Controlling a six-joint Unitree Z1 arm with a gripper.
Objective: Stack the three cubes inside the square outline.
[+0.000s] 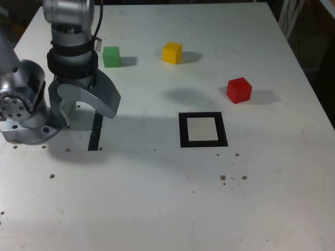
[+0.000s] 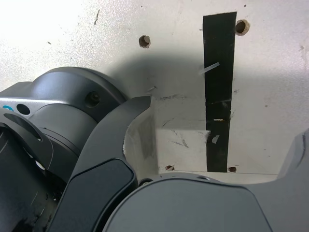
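Near edge of the white table (image 1: 157, 209): bare surface w/ a few small dark specks and screw holes, nothing else on it.

Next back, we see the square outline (image 1: 203, 129), thick black frame w/ pale centre, lying flat approx. mid-table. No cube in it or touching it.

At about the same depth, on the exterior view's left, the gripper (image 1: 84, 112) points down at the table, close above it. Jaws spread wide, nothing between them; we see only bare table in the gap. Just under it runs a straight black tape strip (image 1: 96, 133). In the wrist view the same strip (image 2: 218, 92) runs across the pale surface w/ drilled holes beside it, and the gripper (image 2: 217, 154) shows one dark curved finger (image 2: 116, 140) and part of the other at the frame edge, well apart. The arm's grey base (image 1: 23, 104) sits beside the gripper, further to the exterior view's left.

Further back: red cube (image 1: 239, 90), beyond the outline and to its right in the exterior view, near but apart from the frame.

Farthest row: yellow cube (image 1: 172, 52) approx. centre, green cube (image 1: 111, 56) to its left in the exterior view, near the arm's wrist. All three cubes sit singly on the table, well apart, none stacked.
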